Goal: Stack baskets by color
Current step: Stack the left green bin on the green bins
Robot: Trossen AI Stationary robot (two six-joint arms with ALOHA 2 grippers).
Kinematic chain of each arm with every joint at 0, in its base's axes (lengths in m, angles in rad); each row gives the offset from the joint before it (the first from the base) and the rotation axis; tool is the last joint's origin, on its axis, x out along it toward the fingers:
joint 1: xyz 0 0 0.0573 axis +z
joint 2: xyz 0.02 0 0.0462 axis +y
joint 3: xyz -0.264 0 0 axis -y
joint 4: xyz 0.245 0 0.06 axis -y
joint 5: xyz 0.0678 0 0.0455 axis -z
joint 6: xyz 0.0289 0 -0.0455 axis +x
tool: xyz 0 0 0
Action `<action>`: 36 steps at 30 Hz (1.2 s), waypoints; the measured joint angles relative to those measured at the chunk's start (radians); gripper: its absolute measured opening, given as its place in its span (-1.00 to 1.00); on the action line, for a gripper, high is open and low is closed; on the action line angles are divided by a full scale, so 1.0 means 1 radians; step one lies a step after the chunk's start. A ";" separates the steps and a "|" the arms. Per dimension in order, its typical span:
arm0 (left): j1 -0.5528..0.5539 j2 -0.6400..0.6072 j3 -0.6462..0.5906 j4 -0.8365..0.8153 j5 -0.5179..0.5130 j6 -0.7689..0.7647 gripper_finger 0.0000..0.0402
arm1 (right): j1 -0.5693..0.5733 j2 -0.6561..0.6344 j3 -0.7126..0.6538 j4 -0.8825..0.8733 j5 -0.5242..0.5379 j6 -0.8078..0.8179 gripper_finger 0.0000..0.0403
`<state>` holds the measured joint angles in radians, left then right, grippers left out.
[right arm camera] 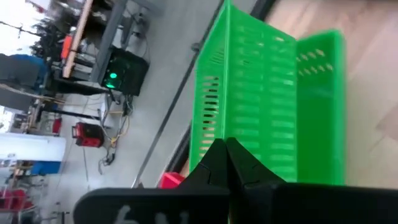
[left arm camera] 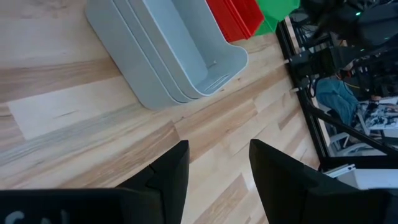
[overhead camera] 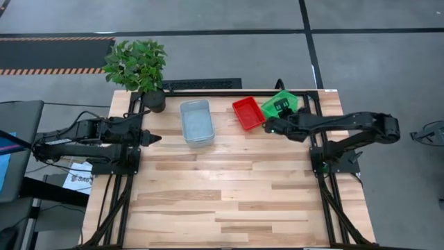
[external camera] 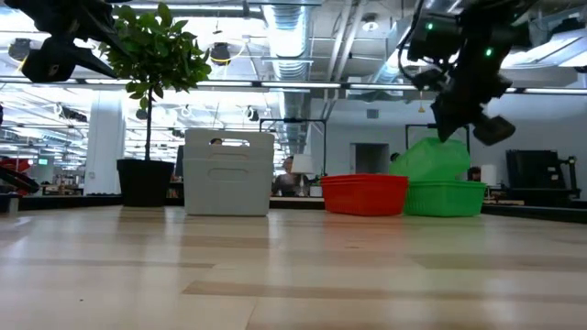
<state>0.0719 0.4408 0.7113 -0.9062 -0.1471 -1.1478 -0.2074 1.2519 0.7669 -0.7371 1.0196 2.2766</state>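
From above, my right gripper [overhead camera: 272, 128] hangs over the green baskets [overhead camera: 279, 104] at the worktop's [overhead camera: 229, 201] far right; the grey-blue baskets [overhead camera: 196, 122] sit mid-far edge, with bare wood nearer.

Low down, one green basket [external camera: 429, 158] tilts above the stack.

My right wrist shows pinched fingers [right arm camera: 225, 163] gripping its mesh wall.

My left gripper [left arm camera: 214, 171] stands spread, empty.
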 joint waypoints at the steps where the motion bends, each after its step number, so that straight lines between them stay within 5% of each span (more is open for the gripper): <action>1: 0.000 0.000 0.000 0.000 0.000 0.002 -0.23 | 0.000 0.008 -0.012 0.022 -0.008 0.000 -1.00; 10: 0.000 0.000 0.000 0.000 0.000 0.010 -0.23 | -0.003 0.081 -0.021 0.068 -0.046 -0.005 -0.82; 26: 0.000 0.000 0.000 0.000 0.004 0.029 -0.23 | 0.021 0.030 -0.020 0.100 -0.108 -0.138 0.04; 36: 0.000 0.000 0.000 -0.001 0.003 0.029 -0.23 | -0.020 -0.001 0.047 0.213 -0.125 -0.493 -0.03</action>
<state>0.0719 0.4404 0.7113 -0.9067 -0.1444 -1.1187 -0.2275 1.2504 0.8135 -0.5240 0.8948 1.7840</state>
